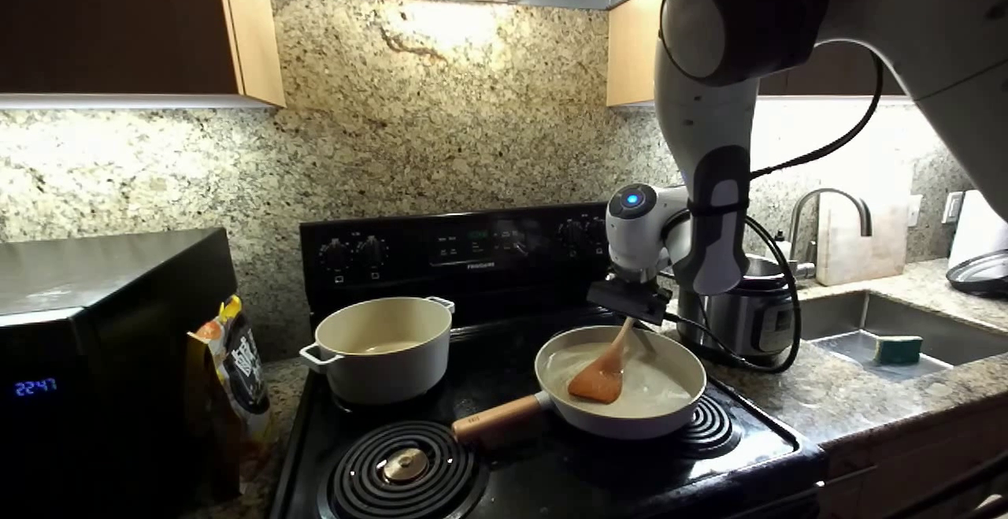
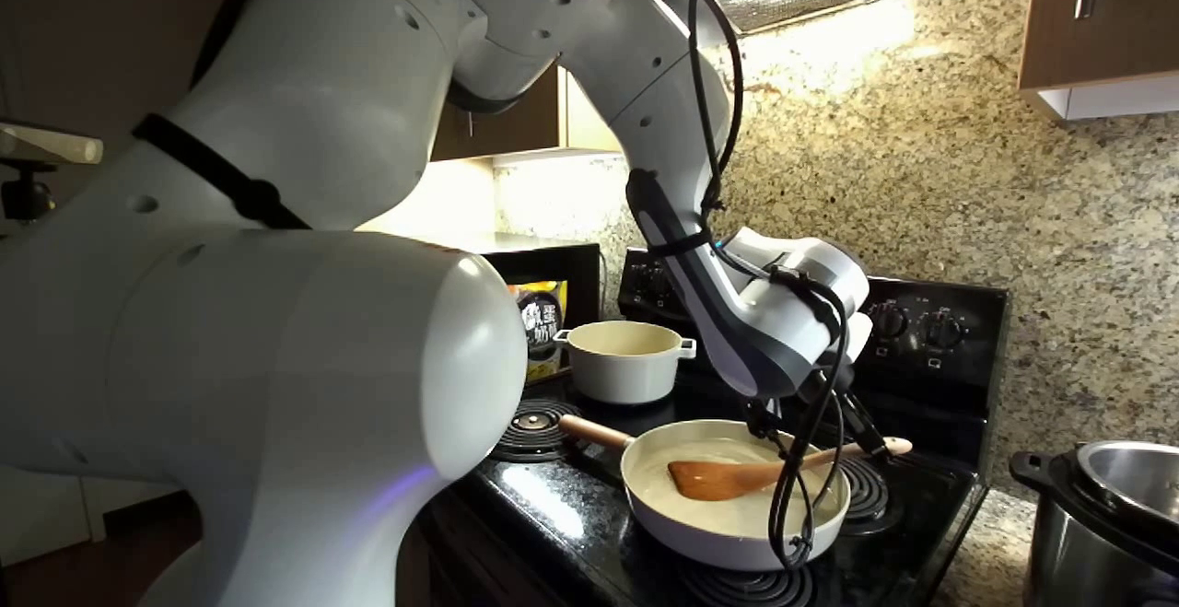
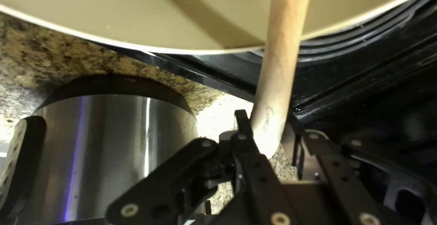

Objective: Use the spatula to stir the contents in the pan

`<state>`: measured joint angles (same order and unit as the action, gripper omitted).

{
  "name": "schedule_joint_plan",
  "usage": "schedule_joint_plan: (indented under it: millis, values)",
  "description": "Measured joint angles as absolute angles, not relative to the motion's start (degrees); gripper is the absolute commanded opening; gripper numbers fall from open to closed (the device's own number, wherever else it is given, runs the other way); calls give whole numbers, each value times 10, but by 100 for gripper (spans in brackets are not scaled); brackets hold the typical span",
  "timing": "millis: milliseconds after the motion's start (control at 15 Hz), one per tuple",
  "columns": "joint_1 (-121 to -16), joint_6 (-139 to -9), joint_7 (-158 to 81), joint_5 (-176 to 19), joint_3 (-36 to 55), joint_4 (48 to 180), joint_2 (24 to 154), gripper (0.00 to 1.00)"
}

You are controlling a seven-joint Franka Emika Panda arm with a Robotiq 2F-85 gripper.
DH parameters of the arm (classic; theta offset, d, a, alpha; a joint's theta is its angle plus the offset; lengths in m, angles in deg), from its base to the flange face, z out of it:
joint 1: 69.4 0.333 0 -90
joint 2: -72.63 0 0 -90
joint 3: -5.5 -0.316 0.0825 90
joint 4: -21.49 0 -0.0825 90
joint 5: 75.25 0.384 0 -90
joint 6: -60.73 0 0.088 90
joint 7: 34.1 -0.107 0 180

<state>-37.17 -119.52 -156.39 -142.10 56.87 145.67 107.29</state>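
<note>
Spatula [image 2: 737, 476] sat in pan [image 1: 622, 424], blade end down at pale contents [image 1: 661, 385]. Long axis slanted: blade pointed toward the side of pan's handle [image 1: 500, 418], grip end rose out over roughly opposite rim. End effector [image 3: 266, 126] was closed round spatula near grip tip, pinched from both sides. Cream pot [image 1: 386, 369] stood near pan; steel pot [image 3: 116, 156] past rim, apart from it.

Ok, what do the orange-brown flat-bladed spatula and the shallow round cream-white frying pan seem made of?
The spatula: apparently wood, smooth; faint grain-like streaks run along its pale handle in the wrist view. The pan: likely coated metal, judging by its even, pale, smooth surface, though ceramic is possible.
</note>
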Motion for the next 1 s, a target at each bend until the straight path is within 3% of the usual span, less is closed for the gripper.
schedule_joint_plan:
  millis: [1000]
  values:
    - [-447, -1195, -1559, -1420, 568, 1434, 1074, 11]
